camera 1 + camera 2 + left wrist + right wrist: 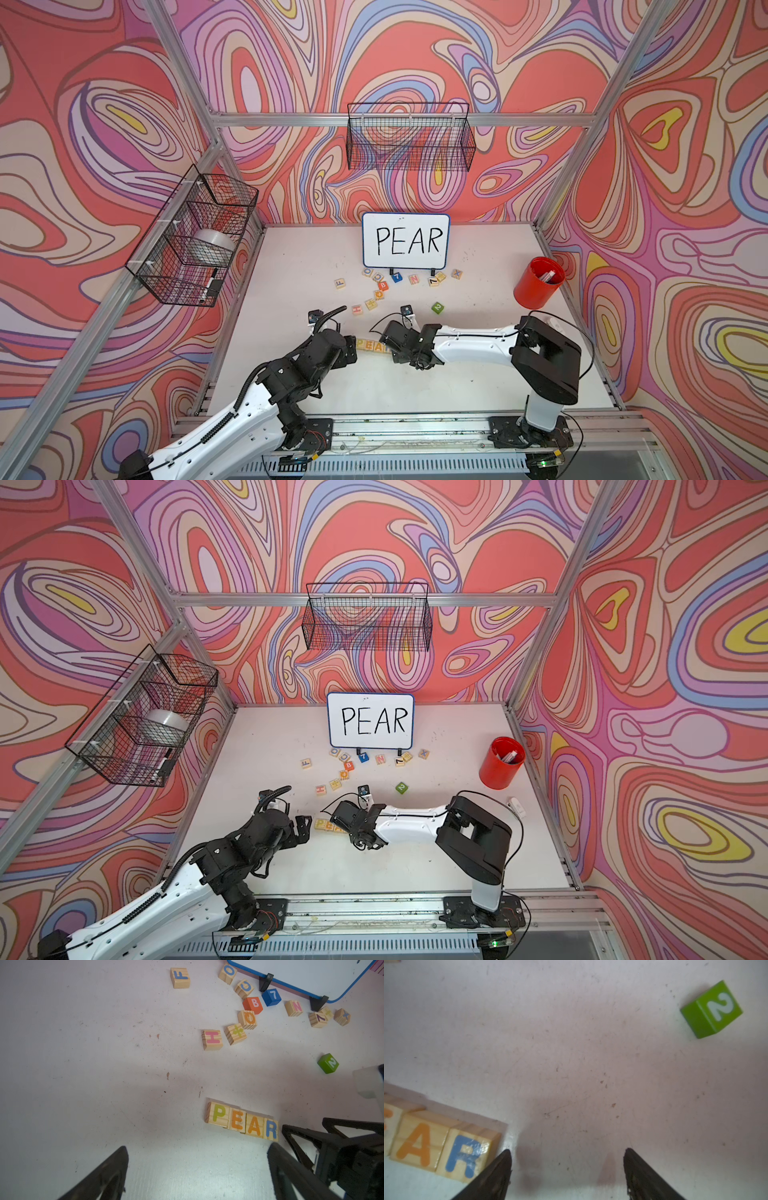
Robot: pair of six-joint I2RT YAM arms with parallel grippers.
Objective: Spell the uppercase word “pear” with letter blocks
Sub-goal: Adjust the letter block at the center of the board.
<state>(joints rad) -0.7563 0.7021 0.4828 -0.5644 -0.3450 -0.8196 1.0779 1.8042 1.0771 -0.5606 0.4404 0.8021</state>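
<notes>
Four pale-wood letter blocks lie touching in a row on the white table and read PEAR: yellow P [219,1113], orange E [237,1121], orange A [254,1126], blue R [271,1129]. Both top views show the row [372,345] [328,825] between the two arms, its right end hidden under the right wrist. My left gripper [197,1147] is open over bare table, just short of the row's P end. My right gripper [568,1150] is open and holds nothing, with one finger close beside the R block [464,1154], next to the A block [417,1144].
A whiteboard [406,240] reading PEAR stands at the back, with several loose blocks [340,283] and a blue 7 cube [397,276] in front of it. A green 2 cube [437,308] lies behind the right arm. A red cup [538,281] stands right. Wire baskets [409,137] [195,237] hang above.
</notes>
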